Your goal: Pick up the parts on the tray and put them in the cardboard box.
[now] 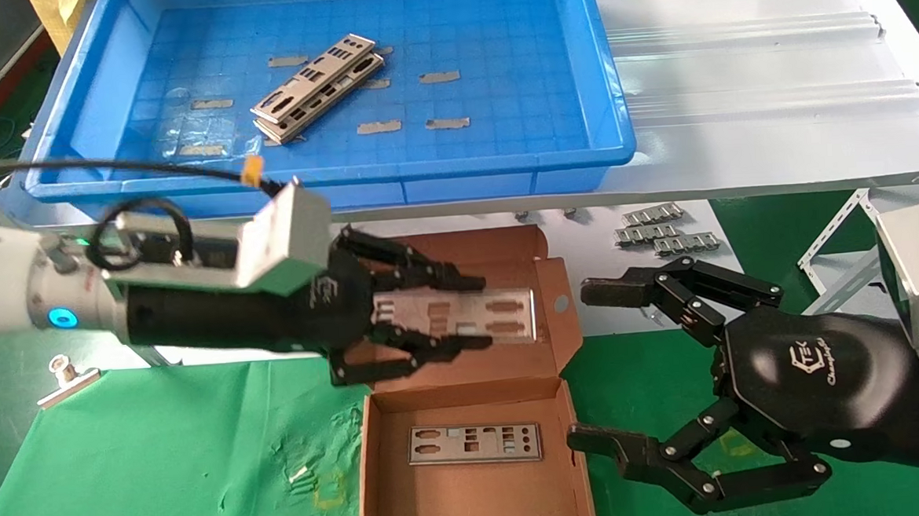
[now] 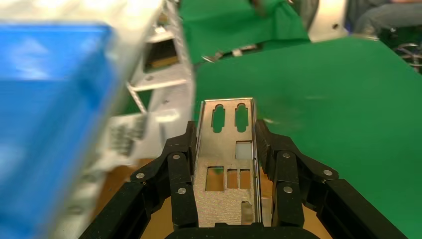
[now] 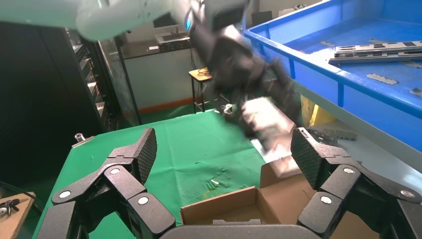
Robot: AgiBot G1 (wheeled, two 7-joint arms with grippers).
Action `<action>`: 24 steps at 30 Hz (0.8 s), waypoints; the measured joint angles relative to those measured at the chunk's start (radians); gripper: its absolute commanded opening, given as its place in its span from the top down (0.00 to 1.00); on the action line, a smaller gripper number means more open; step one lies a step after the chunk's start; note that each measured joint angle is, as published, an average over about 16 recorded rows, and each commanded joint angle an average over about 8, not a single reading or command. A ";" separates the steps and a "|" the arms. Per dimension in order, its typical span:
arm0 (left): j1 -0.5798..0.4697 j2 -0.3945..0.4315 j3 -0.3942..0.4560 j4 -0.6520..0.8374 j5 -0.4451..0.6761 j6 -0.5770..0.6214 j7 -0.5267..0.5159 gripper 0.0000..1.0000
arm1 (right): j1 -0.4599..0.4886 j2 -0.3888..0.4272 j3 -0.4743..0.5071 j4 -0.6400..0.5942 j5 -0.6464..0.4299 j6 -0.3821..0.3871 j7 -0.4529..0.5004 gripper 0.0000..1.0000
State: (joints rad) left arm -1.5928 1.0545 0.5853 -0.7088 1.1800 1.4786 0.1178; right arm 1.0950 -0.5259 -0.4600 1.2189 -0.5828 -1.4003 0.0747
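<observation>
Right gripper [image 1: 591, 365] gapes; left gripper [image 1: 474, 312] clamps one part [image 1: 462, 314], two on tray [image 1: 609, 116].

left tool [image 1: 474, 311]: arm reaching across from the left, wrist level, fingers [image 2: 181, 172] closed on the two long edges of a held plate [image 1: 462, 313] | right tool [image 1: 591, 365]: arm in from the right, apparently idle, spread wide, holding nothing

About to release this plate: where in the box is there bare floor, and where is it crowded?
The cardboard box has bare floor in front of the plate already inside and a strip behind it. Crowded: the right gripper flanks the box's right wall; the left gripper holds its plate over the open lid.
</observation>
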 measured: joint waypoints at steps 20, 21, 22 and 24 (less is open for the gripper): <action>0.418 0.077 0.056 -0.179 0.120 -0.427 -0.007 0.34 | 0.000 0.000 0.000 0.000 0.000 0.000 0.000 0.00; 0.421 0.081 0.056 -0.173 0.122 -0.434 -0.003 0.22 | 0.000 0.000 0.000 0.000 0.000 0.000 0.000 0.00; 0.424 0.084 0.057 -0.167 0.124 -0.440 0.002 0.09 | 0.000 0.000 0.000 0.000 0.000 0.000 0.000 0.00; 0.426 0.090 0.057 -0.153 0.127 -0.447 0.010 0.00 | 0.000 0.000 0.000 0.000 0.000 0.000 0.000 0.00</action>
State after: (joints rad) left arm -1.1666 1.1448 0.6421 -0.8622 1.3065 1.0312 0.1281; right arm 1.0950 -0.5259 -0.4600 1.2189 -0.5828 -1.4003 0.0747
